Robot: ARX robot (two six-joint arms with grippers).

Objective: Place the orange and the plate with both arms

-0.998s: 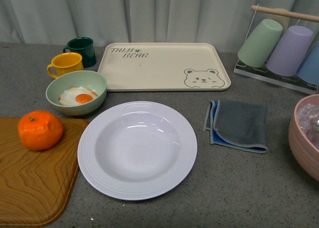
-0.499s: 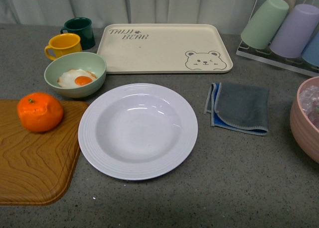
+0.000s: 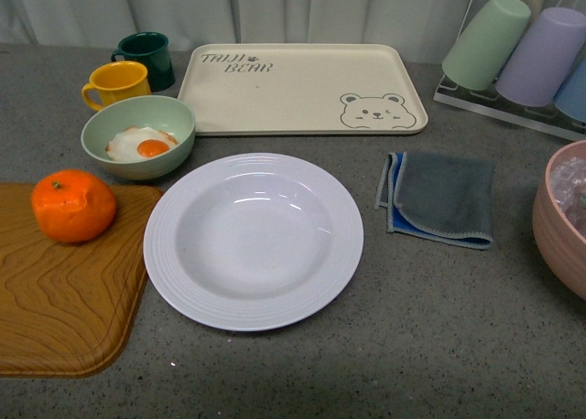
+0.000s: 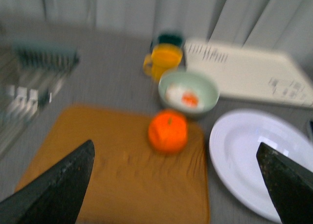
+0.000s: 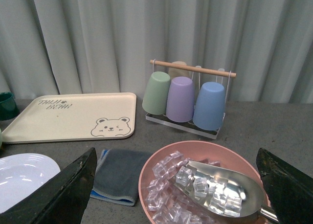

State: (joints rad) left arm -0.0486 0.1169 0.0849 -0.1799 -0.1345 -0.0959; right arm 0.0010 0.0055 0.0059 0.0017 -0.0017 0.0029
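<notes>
- The left gripper [image 4: 174, 155] is spread wide and holds nothing. It hangs over the wooden board [image 3: 64, 300], and its blurred wrist view shows the orange [image 4: 167, 132] ahead of it.
- The orange sits near the board's far edge, at about 9 o'clock from the plate [image 3: 165, 254], apart from it and not gripped.
- The plate lies flat and empty on the counter, its rim just beside the board. A green bowl [image 3: 137, 169] with a fried egg is at its 11 o'clock, a cream tray [image 3: 302, 99] at 12 and a folded cloth [image 3: 439, 199] at 3.
- The right gripper [image 5: 176, 153] is just as wide open and holds nothing. It hangs above a pink bowl [image 5: 220, 150] of ice.
- By my reading, none of the task is done. Each thing must be picked up and set down, and the pictures do not show where.
- The front view shows no arm, so only the wrist views show the fingers.
- The right wrist view alone shows the scoop [image 5: 220, 190] in the ice and the hanging cups [image 5: 180, 99] in full, but it misses the orange.
</notes>
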